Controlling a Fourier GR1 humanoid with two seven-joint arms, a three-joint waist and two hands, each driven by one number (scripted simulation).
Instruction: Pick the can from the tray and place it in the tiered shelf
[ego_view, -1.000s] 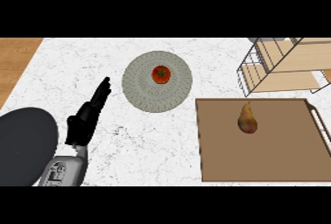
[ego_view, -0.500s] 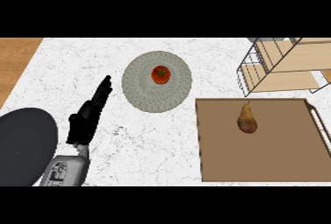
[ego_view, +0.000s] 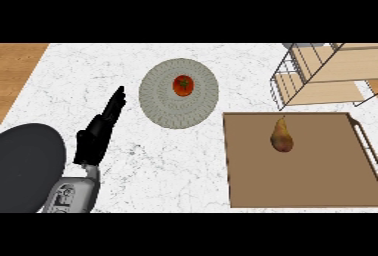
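A brown tray (ego_view: 317, 185) lies on the marble counter at the right, and the only thing on it is a brown pear (ego_view: 281, 135). No can shows anywhere in the head view. The tiered shelf (ego_view: 325, 75), wire-framed with wooden boards, stands at the far right corner behind the tray. My left hand (ego_view: 98, 133) rests open at the left of the counter, its straight fingers pointing up and away, well apart from the tray. My right hand is out of sight.
A grey round plate (ego_view: 179, 107) with a red tomato (ego_view: 183, 85) on it sits between my left hand and the shelf. A dark round shape (ego_view: 26, 167) fills the lower left corner. Wooden floor (ego_view: 18, 70) borders the counter's left edge.
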